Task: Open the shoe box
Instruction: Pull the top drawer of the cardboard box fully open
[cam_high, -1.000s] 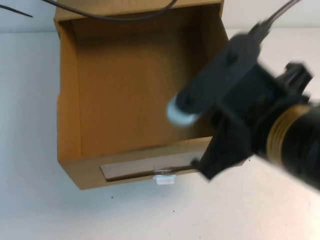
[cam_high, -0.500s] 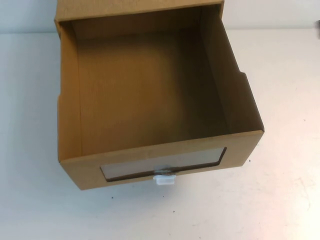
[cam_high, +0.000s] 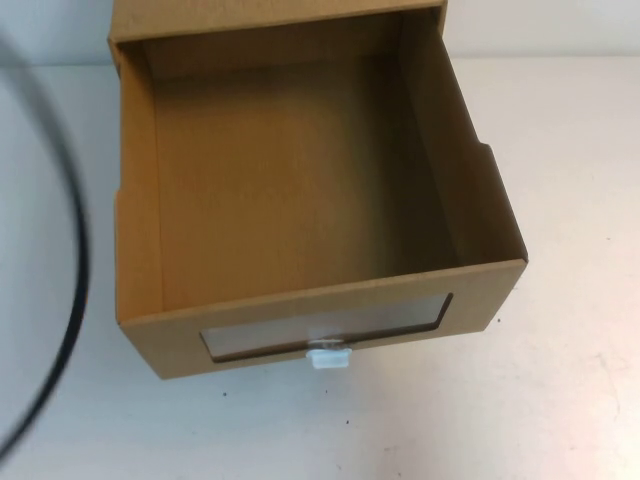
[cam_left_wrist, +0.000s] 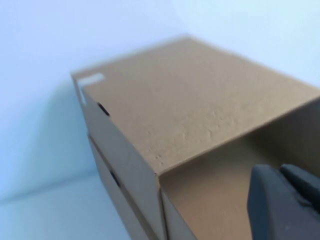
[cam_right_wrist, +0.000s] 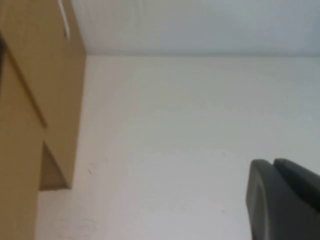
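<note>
The shoe box sits mid-desk as a drawer in a cardboard sleeve. The drawer is drawn well out toward the robot, its bare floor exposed (so the opening looks as good as done). Its slide axis runs straight from the sleeve at the far side to the windowed front panel at the near side. The white pull tab is centred on that panel's lower edge, so any further pull would run along that line, toward the robot.

The left gripper hangs close over the place where the drawer meets the sleeve. Its jaws are pressed together, holding nothing. The right gripper is off the box's side over bare desk, jaws likewise closed and empty. The left is judged the nearer. A black cable arcs through the left of the high view.
</note>
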